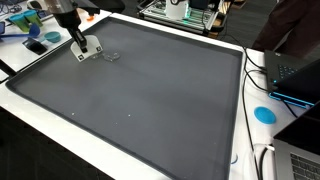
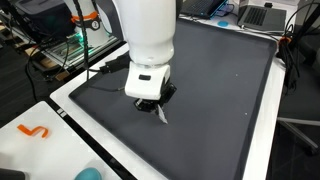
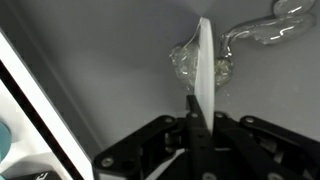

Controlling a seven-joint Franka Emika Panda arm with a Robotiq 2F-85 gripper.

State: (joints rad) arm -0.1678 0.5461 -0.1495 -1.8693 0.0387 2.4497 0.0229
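Wrist view: jaws pinch a white strip [image 3: 204, 70], partly hiding some clear gel [image 3: 182, 60].

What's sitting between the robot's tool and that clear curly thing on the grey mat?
Only the thin white flat strip that the tool grips: in the wrist view it reaches up to the clear curly gel, over dark grey mat.

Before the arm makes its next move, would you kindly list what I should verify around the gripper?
1. Grip on the white flat piece: clamped in the gripper, ok.
2. Piece's alignment: edge-on and nearly straight in the wrist view, ok.
3. Contact between the piece and the clear gel behind it: cannot tell.
4. Gripper over the dark mat, inside its border: ok.
5. Gap between piece and mat: cannot tell.
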